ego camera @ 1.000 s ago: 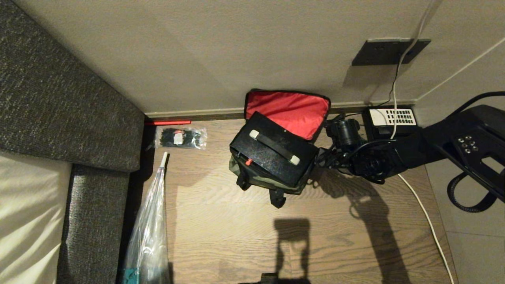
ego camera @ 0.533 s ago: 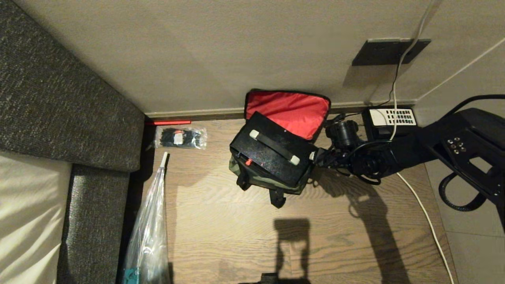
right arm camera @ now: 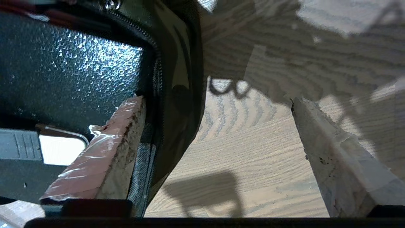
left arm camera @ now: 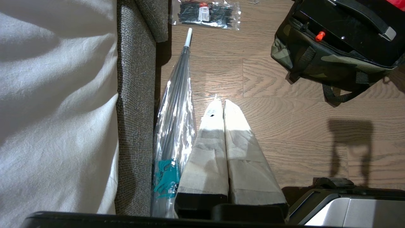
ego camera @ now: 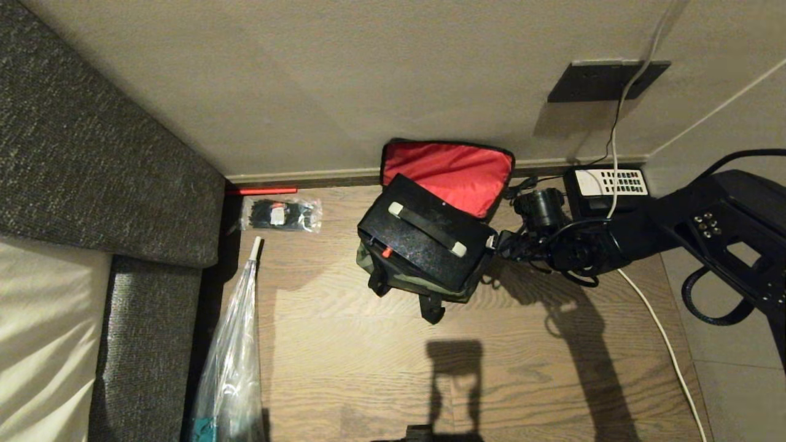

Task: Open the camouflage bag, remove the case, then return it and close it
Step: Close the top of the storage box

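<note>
Now the right gripper [ego camera: 495, 243] is at the right end of the camouflage bag [ego camera: 410, 284], low by the floor [ego camera: 368, 368], and its two fingers are spread wide with nothing between them that they hold. In the right wrist view one finger [right arm camera: 104, 158] lies against the side of the case [right arm camera: 63, 82], just inside the zipper edge of the bag, while the other finger [right arm camera: 332, 158] stands well apart from it, out over the bare wood. So the bag wall and its zipper [right arm camera: 155, 82] pass between the two fingers, but neither pinches them.

The case [ego camera: 427, 236] sits in the bag, with its top and handle [ego camera: 426, 229] above the opening. The red lid [ego camera: 451, 170] is folded back on the far side, against the wall. From the right gripper, the case lies off to one side, against one finger. Its long axis, the same as the handle, runs diagonally away from the gripper, so the gripper faces one short end of it and not a long side.

The left gripper [left arm camera: 220, 106] is parked far from the bag, fingers pressed together, near a folded umbrella [left arm camera: 175, 104] beside the sofa [left arm camera: 133, 79]. Clearly the right arm is the nearer one.

I judge that the case is back in the bag and the closing comes next. For this the gripper must reach beyond the case toward the lid, which lies ahead and to the far side of the near finger.
</note>
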{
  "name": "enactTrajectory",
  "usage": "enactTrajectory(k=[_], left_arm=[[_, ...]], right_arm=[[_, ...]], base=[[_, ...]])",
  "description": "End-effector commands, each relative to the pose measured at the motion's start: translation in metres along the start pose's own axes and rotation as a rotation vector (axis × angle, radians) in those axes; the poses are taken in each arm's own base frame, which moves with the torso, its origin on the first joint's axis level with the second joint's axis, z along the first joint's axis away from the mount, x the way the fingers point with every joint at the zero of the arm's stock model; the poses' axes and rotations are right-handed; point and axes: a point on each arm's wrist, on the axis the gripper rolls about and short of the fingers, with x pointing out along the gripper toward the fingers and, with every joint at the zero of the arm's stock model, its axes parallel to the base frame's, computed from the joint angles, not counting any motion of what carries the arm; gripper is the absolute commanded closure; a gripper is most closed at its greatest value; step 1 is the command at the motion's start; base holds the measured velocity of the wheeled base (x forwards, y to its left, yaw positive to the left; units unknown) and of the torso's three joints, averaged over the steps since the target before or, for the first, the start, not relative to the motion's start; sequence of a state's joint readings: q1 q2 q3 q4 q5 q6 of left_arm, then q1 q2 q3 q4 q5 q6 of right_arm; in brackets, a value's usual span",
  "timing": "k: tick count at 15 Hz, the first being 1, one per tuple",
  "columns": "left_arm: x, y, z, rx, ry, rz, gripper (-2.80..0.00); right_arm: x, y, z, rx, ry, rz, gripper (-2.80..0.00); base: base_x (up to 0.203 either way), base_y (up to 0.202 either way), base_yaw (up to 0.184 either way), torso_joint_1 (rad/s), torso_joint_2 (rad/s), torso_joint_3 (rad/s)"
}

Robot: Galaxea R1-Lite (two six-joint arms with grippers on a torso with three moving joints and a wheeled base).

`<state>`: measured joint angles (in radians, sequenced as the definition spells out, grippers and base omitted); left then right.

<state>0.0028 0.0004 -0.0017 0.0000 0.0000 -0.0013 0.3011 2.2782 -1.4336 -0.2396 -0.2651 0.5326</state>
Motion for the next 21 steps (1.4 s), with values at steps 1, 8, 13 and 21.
enactTrajectory(k=[1,8,13,21], left_arm=[[0.0,0.0,0.0,0.0,-0.002,0.0,0.0],[0.0,0.0,0.0,0.0,-0.002,0.0,0.0],[0.0,0.0,0.0,0.0,-0.003,0.0,0.0],[0.0,0.0,0.0,0.0,-0.002,0.0,0.0]], right_arm=[[0.005,-0.002,-0.004,-0.001,0.007,-0.011,-2.8],[0.014,-0.012,-0.007,-0.031,0.017,-0.048,-2.8],[0.023,-0.005,0.004,-0.028,-0.044,-0.047,0.0],[0.017,-0.002,0.01,-0.071,-0.066,-0.047,0.0]], base=[[0.0,0.0,0.0,0.0,0.0,0.0],[0.0,0.0,0.0,0.0,0.0,0.0],[0.0,0.0,0.0,0.0,0.0,0.0],[0.0,0.0,0.0,0.0,0.0,0.0]])
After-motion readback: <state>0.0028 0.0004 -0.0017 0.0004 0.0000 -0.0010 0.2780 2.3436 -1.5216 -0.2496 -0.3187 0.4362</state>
